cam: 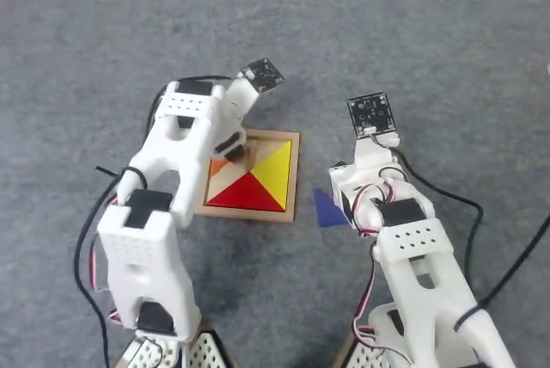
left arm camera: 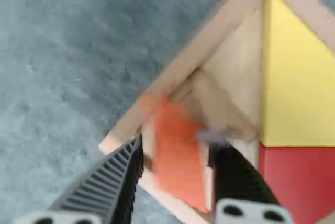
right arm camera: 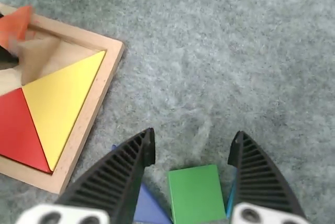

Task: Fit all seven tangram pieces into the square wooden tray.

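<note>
A: Status of the left tool [left arm camera: 177,153]?
B: It's part open around the orange piece [left arm camera: 178,166], one finger on each side. The piece is blurred and sits over a corner of the tray [left arm camera: 209,33].
A: What's seated in the tray?
B: The yellow triangle [cam: 273,168] and red triangle [cam: 247,193], edge to edge. In the high view yellow fills the right side and red the near side. There's bare wood in the corner around the orange piece.
A: And the right tool [right arm camera: 193,137]?
B: Spread, gripping nothing. It's over the grey worktop [right arm camera: 235,35], off the tray's right side.
A: Any loose pieces?
B: The green piece [right arm camera: 196,192] lies flat on the worktop between the right tool's fingers. The blue piece [right arm camera: 149,208] is just beside it, on the tray side. In the high view it lies between the tray and the right arm.
</note>
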`<state>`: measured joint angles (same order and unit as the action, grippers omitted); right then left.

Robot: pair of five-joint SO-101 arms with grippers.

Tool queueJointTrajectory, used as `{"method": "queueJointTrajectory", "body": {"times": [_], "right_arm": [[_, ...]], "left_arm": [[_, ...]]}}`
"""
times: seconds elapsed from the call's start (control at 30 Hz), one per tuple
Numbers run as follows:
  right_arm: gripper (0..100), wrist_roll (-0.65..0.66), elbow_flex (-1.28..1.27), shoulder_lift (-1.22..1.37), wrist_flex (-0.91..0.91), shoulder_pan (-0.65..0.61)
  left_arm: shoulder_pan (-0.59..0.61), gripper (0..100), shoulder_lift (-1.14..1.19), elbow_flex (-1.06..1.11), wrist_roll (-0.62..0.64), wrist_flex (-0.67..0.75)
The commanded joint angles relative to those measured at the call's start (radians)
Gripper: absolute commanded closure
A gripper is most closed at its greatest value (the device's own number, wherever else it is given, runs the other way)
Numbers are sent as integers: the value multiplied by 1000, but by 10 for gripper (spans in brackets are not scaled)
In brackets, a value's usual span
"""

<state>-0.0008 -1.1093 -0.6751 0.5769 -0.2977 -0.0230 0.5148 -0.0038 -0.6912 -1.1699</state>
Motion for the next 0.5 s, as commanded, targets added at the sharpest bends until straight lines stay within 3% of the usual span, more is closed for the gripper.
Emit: {"method": "queueJointTrajectory", "body": {"times": [0.0,0.17,0.47], "right_arm": [[757,12,3,-41,-18,7],[757,12,3,-41,-18,7],[757,11,5,-41,-18,7]], "left_arm": [[8,799,52,-74,-12,-63],[8,866,94,-128,-48,-149],[55,977,8,-148,-46,-181]]}}
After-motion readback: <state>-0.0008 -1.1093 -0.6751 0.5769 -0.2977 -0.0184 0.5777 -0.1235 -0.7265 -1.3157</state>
